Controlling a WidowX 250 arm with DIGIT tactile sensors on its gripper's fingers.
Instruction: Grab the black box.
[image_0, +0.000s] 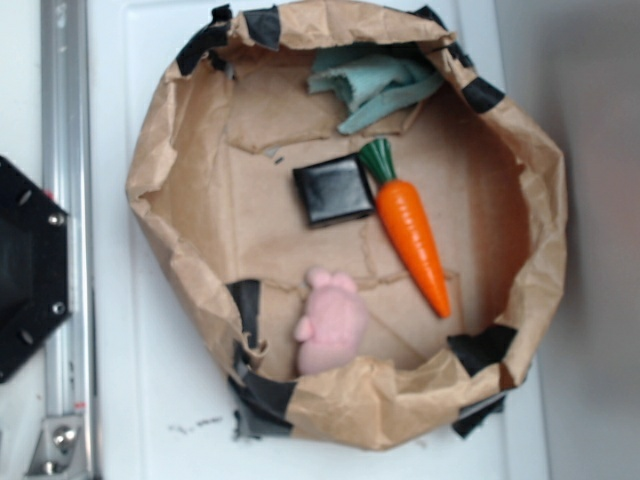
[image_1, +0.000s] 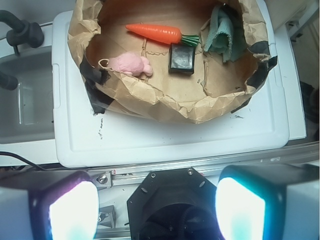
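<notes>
The black box (image_0: 334, 190) (image_1: 181, 58), small, flat and glossy, lies on the floor of a brown paper basin (image_0: 170, 150) (image_1: 165, 100), right beside the leafy end of an orange carrot (image_0: 410, 232) (image_1: 155, 33). In the wrist view my gripper (image_1: 156, 210) is open, its two glowing fingertips wide apart with nothing between them. It hovers high over the robot's base, well short of the basin. The exterior view does not show the gripper.
A pink plush toy (image_0: 330, 320) (image_1: 131, 65) and a crumpled teal cloth (image_0: 375, 82) (image_1: 225, 31) share the basin. Black tape patches (image_0: 262, 395) hold its raised rim. A black hexagonal plate (image_0: 25, 270) (image_1: 175, 205) and a metal rail (image_0: 65, 230) sit beside the white board (image_1: 165, 137).
</notes>
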